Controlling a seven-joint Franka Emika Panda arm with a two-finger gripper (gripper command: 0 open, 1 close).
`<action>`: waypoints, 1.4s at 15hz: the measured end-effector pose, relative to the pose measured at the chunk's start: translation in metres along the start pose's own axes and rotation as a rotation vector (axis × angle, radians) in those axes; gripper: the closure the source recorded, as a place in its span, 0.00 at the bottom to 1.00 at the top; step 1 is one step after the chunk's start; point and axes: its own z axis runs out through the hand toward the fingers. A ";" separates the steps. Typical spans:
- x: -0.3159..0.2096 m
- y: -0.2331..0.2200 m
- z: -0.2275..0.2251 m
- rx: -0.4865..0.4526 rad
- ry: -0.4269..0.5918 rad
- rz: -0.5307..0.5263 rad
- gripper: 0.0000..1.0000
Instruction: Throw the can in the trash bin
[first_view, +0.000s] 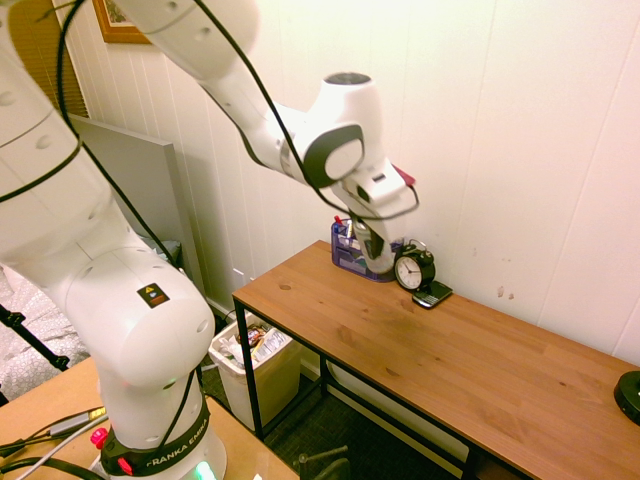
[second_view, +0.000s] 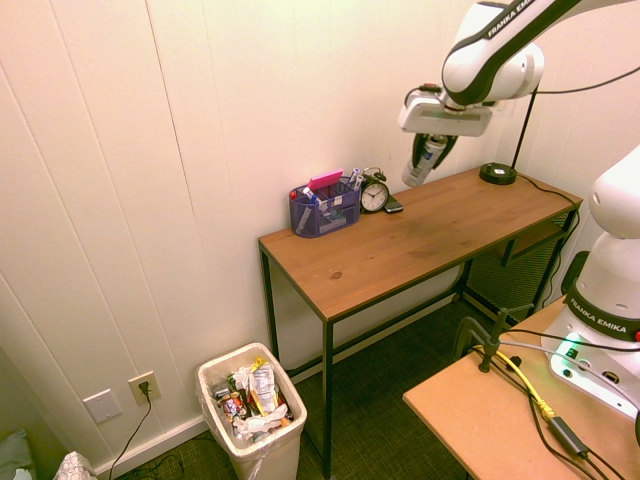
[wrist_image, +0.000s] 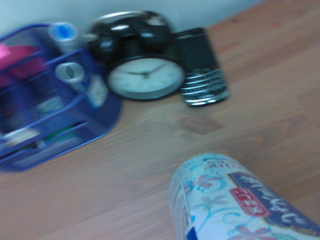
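Above the counter, near the clock, your hand holds the can clamped and tilted, lifted clear of the wood. The pickup looks done; the carry and the drop are left. The bin sits on the floor past the counter's left end, well apart from the can and already heaped with rubbish, so you have part of the counter's length to cross.

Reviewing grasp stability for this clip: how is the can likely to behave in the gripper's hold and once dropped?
The can hangs tilted in the gripper above the table, so it is probably light. Its smooth, glossy printed wall could slip if the hold loosens. Being a slim cylinder, it would likely roll or tip if it landed on the wood.
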 end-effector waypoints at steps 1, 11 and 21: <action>-0.035 -0.025 -0.020 0.015 -0.002 -0.080 1.00; -0.265 -0.201 -0.029 -0.092 -0.081 -0.537 1.00; -0.343 -0.246 0.106 -0.273 -0.194 -0.609 1.00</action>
